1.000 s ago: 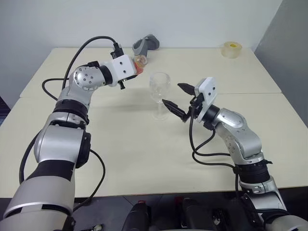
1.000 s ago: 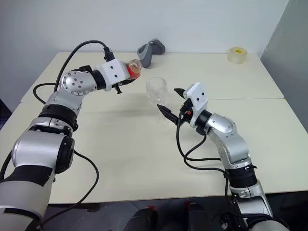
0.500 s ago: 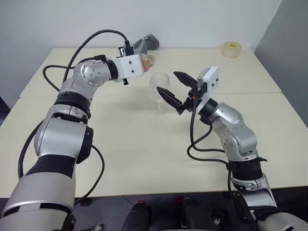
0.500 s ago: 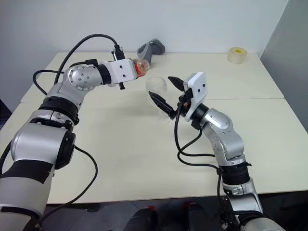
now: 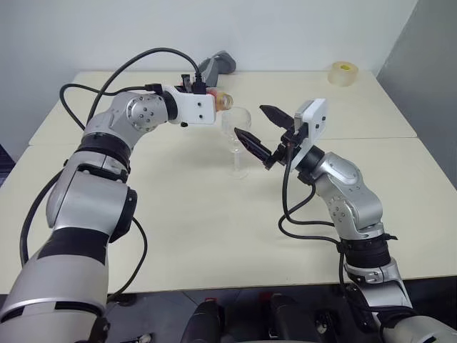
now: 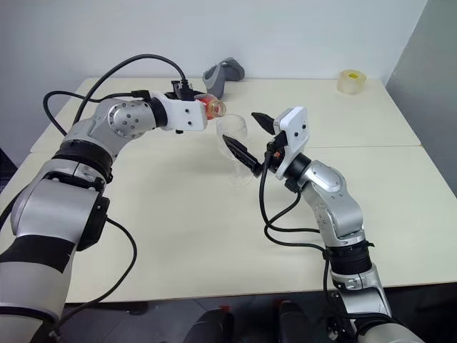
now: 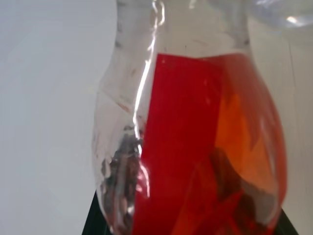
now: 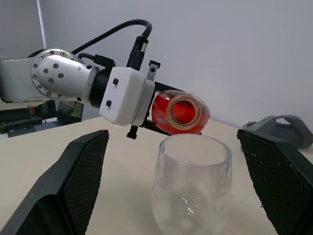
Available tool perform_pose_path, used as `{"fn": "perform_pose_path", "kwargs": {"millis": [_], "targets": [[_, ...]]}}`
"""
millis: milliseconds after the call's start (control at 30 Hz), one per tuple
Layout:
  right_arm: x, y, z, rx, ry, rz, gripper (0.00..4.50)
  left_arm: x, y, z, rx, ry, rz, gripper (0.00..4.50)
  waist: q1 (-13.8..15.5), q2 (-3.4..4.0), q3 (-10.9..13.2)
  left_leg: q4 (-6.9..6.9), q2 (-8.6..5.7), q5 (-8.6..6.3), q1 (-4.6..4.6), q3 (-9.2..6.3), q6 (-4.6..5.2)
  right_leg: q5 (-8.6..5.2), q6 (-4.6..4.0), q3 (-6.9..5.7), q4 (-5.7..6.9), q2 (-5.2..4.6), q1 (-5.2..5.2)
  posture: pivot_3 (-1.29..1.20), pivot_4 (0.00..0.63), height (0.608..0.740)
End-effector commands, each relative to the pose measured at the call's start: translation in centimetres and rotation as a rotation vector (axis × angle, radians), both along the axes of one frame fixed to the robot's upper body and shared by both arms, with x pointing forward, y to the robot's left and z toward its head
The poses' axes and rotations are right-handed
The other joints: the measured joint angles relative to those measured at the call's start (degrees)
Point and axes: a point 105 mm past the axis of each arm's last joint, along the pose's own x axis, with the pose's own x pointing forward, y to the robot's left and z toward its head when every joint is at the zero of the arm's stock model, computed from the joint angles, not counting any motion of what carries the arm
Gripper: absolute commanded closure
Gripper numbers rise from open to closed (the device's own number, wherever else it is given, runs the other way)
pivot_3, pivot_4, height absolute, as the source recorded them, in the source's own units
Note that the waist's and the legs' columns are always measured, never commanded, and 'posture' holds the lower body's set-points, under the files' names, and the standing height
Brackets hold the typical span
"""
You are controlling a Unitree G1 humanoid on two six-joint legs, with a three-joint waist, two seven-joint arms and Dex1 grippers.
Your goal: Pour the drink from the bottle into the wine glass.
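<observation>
My left gripper [image 5: 212, 104] is shut on the bottle [image 5: 222, 101], which lies tipped nearly level. Its uncapped mouth [image 8: 183, 111] points at the wine glass [image 5: 236, 127] and sits just behind and above the rim. A red label covers much of the bottle's body. The wine glass [image 8: 193, 181] stands upright on the table [image 5: 214, 214], and its bowl looks clear. My right gripper [image 5: 256, 125] is open, with one finger [image 8: 73, 181] on each side of the bowl and neither touching it.
A grey tool [image 5: 216, 66] lies at the table's back edge behind the bottle. A roll of tape [image 5: 344, 73] sits at the back right corner. A seam between two tabletops [image 5: 371, 138] runs across the middle.
My left wrist has rolled, tipping the bottle further over and swinging its mouth toward the glass rim. My right gripper rose a little beside the bowl, then kept still.
</observation>
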Motion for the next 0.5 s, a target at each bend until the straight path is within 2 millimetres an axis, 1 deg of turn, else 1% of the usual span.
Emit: {"fn": "perform_pose_path", "kwargs": {"millis": [33,500], "targets": [[-0.55,-0.08,1.37,0.011,-0.069,0.004,0.00,-0.23,-0.19,3.01,0.000,-0.100,-0.012,3.24,0.00,0.00,0.00,0.00,0.00,0.00,0.00,0.00,0.00,0.00,0.00,0.00,0.00,-0.01,0.00,0.00,0.150,0.740],[-0.36,-0.18,1.28,0.003,-0.072,-0.002,0.00,-0.20,-0.13,3.69,0.089,-0.165,-0.005,3.24,0.00,0.00,0.00,0.01,-0.01,0.00,0.00,0.03,0.00,0.00,0.00,0.00,0.03,-0.01,-0.02,0.00,0.150,0.740]]}}
